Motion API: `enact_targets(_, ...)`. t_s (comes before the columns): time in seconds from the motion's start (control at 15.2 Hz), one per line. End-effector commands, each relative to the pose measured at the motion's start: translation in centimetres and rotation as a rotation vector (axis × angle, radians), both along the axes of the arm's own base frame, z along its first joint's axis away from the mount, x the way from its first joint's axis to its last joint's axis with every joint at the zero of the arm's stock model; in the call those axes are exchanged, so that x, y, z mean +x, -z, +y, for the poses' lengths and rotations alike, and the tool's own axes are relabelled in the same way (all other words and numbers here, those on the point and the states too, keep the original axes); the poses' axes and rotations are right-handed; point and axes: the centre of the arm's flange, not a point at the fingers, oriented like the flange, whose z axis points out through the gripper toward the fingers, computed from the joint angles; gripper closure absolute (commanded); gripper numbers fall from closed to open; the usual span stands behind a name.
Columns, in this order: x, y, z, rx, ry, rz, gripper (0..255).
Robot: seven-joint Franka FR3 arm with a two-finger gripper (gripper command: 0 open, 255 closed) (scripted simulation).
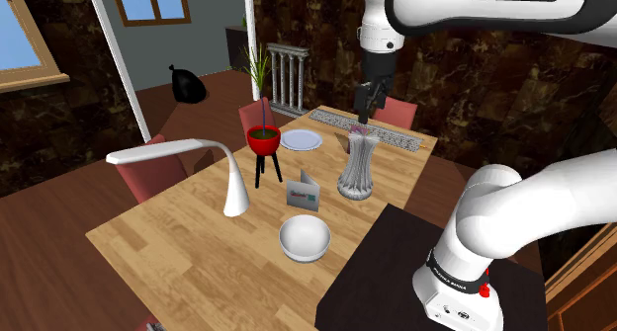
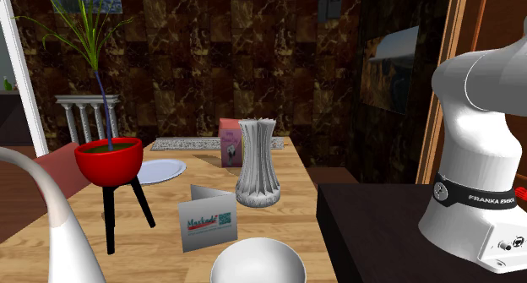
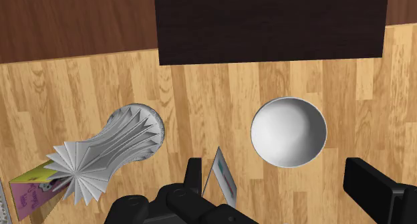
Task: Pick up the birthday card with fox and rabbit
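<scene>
A pink and purple card (image 2: 229,143) with a small picture stands at the far side of the table, just behind the ribbed grey vase (image 2: 257,164); it also peeks out beside the vase (image 3: 107,154) as a purple and yellow card (image 3: 32,192). A second card, white, folded and printed with red lettering (image 1: 304,194) (image 2: 207,221), stands nearer, between the vase and the white bowl (image 1: 304,237). My gripper (image 1: 363,112) hangs open high above the vase, holding nothing. In the wrist view the gripper (image 3: 284,189) has its fingers wide apart, with the white card (image 3: 221,177) far below, near one finger.
On the wooden table (image 1: 198,250) stand a white desk lamp (image 1: 233,186), a red planter on black legs (image 1: 264,141), a white plate (image 1: 301,139) and a long grey patterned strip. Red chairs (image 1: 148,176) surround it. The dark stand (image 1: 396,270) abuts the near edge.
</scene>
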Motion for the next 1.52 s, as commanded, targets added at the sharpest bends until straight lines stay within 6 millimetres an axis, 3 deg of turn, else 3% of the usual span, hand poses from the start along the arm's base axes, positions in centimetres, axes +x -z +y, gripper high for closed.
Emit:
enact_targets(0.0,0.0,0.0,0.0,0.0,0.0,0.0,0)
enact_targets(1.45,14.0,24.2,-7.8,0.076,-0.022,-0.019,0)
